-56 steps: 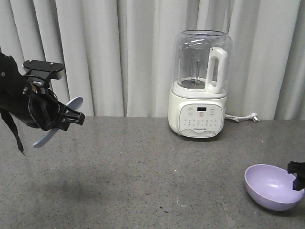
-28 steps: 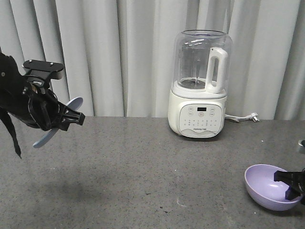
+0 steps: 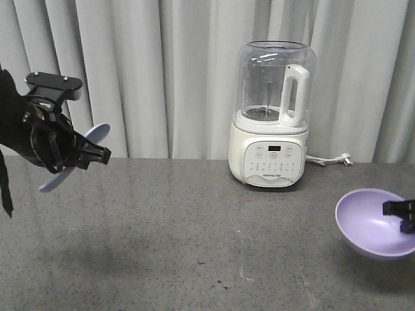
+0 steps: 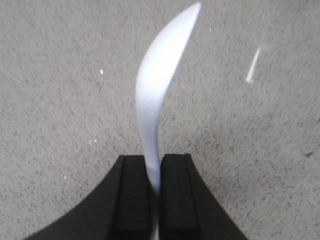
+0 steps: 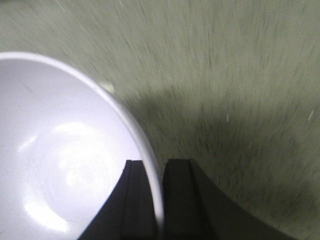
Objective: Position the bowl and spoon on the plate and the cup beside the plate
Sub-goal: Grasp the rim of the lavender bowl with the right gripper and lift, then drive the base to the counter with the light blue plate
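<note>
The pale blue-white spoon (image 3: 97, 134) hangs in the air at the left, above the grey table, with my left gripper (image 3: 89, 155) shut on its handle. From the left wrist, the spoon (image 4: 156, 85) curves away from the gripper (image 4: 155, 161) over bare tabletop. At the right edge the lavender bowl (image 3: 366, 223) is held off the table and tilted, with my right gripper (image 3: 402, 215) shut on its rim. Seen from the right wrist, the bowl (image 5: 65, 160) has its rim pinched in the gripper (image 5: 154, 166). The plate and the cup are out of view.
A white blender (image 3: 272, 120) with a clear jug stands at the back centre, its plug (image 3: 343, 160) lying to the right of it. Grey curtains (image 3: 168, 71) close off the back. The speckled grey tabletop (image 3: 194, 240) spans the view.
The right gripper closed on the bowl's rim and lifted it up off the table. The left arm shifted slightly up with the spoon.
</note>
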